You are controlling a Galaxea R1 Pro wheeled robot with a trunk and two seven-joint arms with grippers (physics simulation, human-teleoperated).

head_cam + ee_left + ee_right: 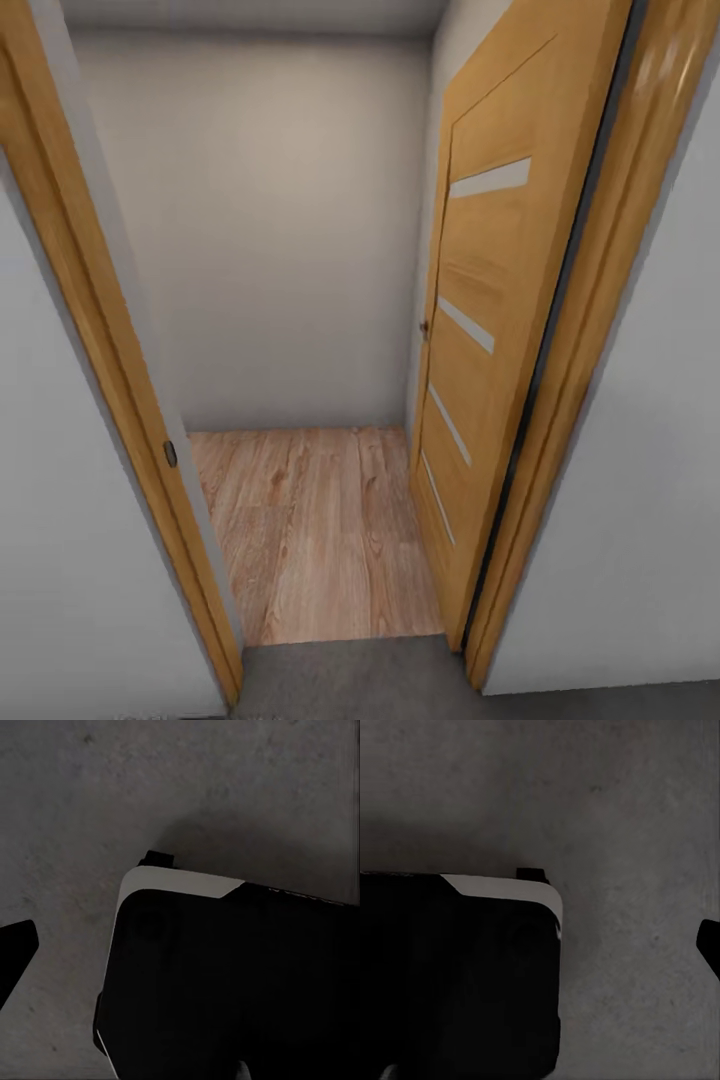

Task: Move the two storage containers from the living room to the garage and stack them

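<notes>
Straight ahead we face an open doorway: the wooden door with pale stripes swung inward at right, light wood plank floor beyond, a plain grey wall at the far end. Nearest us lies the dark grey speckled floor. Our wrist cameras look down past the robot's black base; how our fingers stand, we cannot tell.
</notes>
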